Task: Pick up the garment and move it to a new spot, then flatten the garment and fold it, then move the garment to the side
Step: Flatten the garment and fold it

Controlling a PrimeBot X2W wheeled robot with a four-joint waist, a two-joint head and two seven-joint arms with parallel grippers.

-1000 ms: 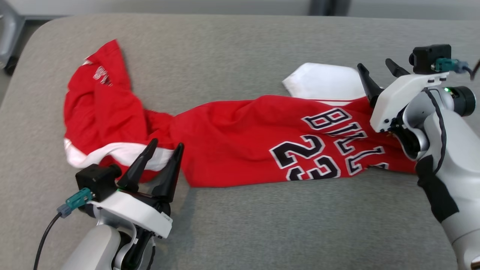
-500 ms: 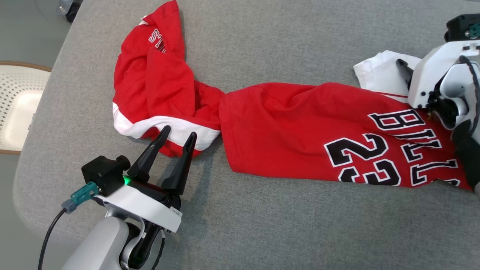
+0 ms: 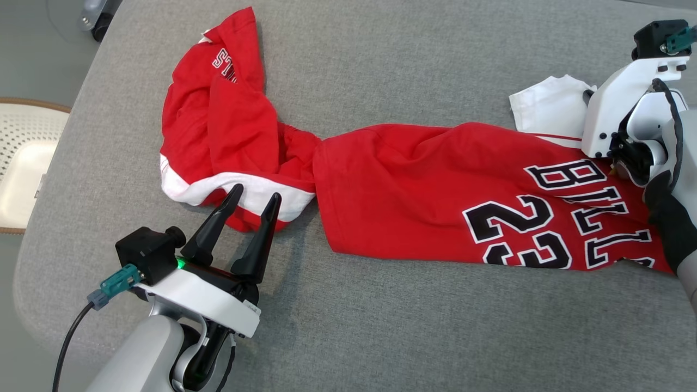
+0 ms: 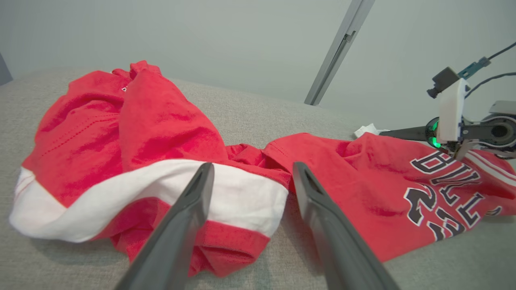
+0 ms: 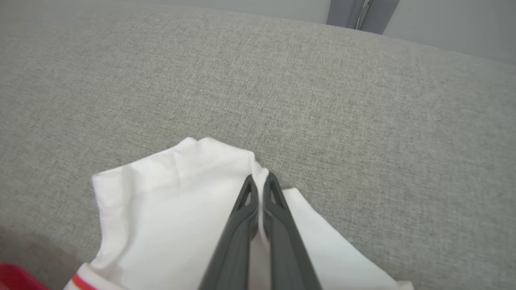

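Right gripper [image 5: 260, 183] has closed, jaws now pinching the garment's [image 3: 414, 201] white sleeve, upper right; left gripper's [image 3: 255, 195] jaws gape empty, lower left. Garment lies twisted across the bench [image 3: 381, 337]: flattening and folding remain.

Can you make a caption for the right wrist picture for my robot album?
The right gripper pinches a white fold of the garment lying on the grey fabric surface.
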